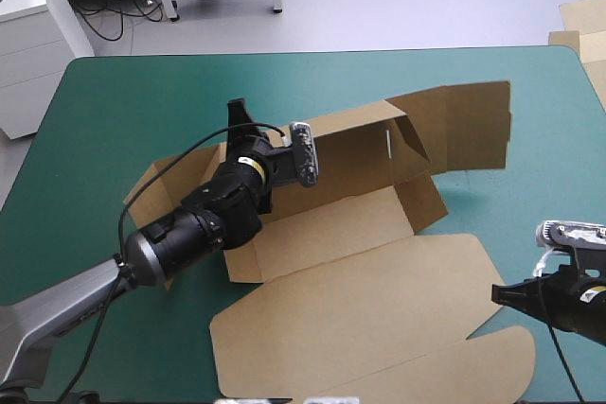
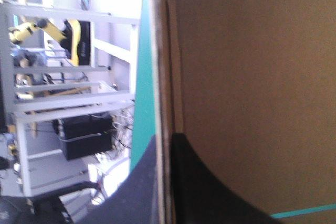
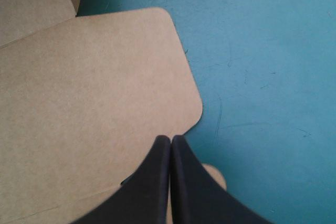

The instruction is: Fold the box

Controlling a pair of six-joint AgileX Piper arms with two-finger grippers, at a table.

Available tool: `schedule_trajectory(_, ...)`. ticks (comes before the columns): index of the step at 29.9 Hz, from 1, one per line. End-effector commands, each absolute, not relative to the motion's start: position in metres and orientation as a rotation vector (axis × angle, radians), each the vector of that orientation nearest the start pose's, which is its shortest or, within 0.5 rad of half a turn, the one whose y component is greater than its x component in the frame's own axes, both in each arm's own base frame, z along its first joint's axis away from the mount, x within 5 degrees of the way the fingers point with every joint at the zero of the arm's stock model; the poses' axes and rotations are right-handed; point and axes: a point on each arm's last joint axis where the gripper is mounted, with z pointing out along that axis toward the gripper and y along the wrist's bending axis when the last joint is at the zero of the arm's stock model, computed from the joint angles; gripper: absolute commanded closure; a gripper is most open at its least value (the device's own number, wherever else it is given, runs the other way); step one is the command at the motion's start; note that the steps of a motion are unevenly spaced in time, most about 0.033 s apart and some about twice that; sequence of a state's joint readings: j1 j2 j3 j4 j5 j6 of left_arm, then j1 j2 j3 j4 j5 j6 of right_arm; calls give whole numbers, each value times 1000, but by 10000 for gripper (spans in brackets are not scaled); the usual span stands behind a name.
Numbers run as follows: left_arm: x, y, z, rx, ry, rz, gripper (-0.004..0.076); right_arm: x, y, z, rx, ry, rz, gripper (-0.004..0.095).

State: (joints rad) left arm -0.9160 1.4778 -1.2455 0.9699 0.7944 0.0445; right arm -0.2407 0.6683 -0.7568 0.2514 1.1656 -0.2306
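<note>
High view: on the box (image 1: 312,234), the back wall (image 1: 350,144) is being pinched upright by the left gripper (image 2: 167,138); the lid (image 1: 379,305) is lying flat, unfolded, at the closed, empty right gripper (image 3: 171,140).

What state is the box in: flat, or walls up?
Partly up: the box has its far wall raised, pinched by the left tool; its lid lies flat.
</note>
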Motion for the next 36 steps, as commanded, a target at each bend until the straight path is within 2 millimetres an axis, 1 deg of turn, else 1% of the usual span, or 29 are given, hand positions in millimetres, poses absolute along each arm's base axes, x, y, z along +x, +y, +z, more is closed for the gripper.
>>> schedule_trajectory(1, 227, -236, 379, 1373, 1399, 691, 734, 100, -2, 329, 51, 2467, 150, 928)
schedule_trajectory(6, 216, -256, 382, 1362, 1260, 701, 734, 100, -2, 329, 51, 2468, 150, 928)
schedule_trajectory(8, 217, -261, 381, 1344, 1240, 702, 734, 100, -2, 329, 51, 2465, 149, 928)
schedule_trajectory(12, 224, -273, 368, 1323, 1245, 683, 734, 100, -2, 329, 52, 2463, 148, 928)
schedule_trajectory(15, 227, -279, 356, 1368, 1230, 718, 734, 100, -2, 329, 52, 2463, 148, 928)
schedule_trajectory(17, 228, -282, 351, 1356, 1246, 704, 734, 100, -2, 329, 51, 2463, 146, 928)
schedule_trajectory(20, 225, -287, 346, 1324, 1228, 692, 734, 100, -3, 329, 51, 2465, 138, 927)
schedule_trajectory(24, 210, -295, 336, 1325, 1108, 717, 734, 100, -3, 329, 50, 2465, 135, 927)
schedule_trajectory(26, 204, -296, 326, 1350, 1094, 714, 734, 100, -3, 329, 50, 2465, 135, 927)
schedule_trajectory(30, 198, -293, 308, 1390, 1110, 727, 734, 100, -3, 329, 50, 2465, 135, 926)
schedule_trajectory(33, 198, -291, 303, 1388, 1126, 735, 734, 100, -3, 329, 50, 2465, 135, 926)
schedule_trajectory(36, 198, -290, 303, 1384, 1129, 740, 734, 100, -3, 329, 50, 2468, 136, 925)
